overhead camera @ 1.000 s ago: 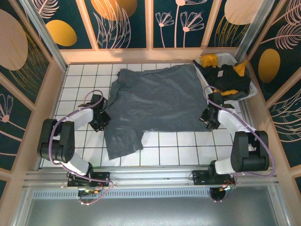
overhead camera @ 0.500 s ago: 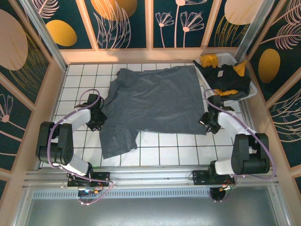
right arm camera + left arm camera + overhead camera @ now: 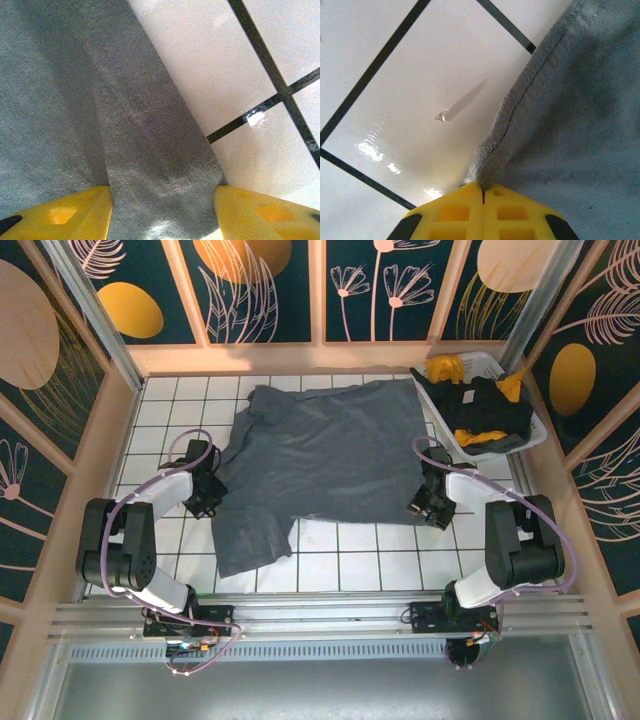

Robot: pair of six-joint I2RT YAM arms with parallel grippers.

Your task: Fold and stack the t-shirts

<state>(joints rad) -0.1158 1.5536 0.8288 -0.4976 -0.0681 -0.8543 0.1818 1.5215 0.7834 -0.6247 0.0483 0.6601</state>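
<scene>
Presently, item by item.

- Grey shirt [image 3: 320,455]: spread open across the middle of the bench [image 3: 380,560]. I judge that no proper fold has been made.
- Black shirt [image 3: 487,405] and yellow shirt [image 3: 447,367]: heaped in the basket [image 3: 533,437], far right.
- Stack: none begun. By my reckoning nearly all the task is left.
- My left hand [image 3: 483,189]: clenched on the grey shirt's left hem, cloth pinched at the tips.
- My right hand [image 3: 162,200]: released. The fingers [image 3: 65,210] stand apart astride a band of the shirt's near right edge. The cloth lies flat between them and nothing is gripped.
- Position: the shirt lies between my two hands and reaches away to the far side.
</scene>
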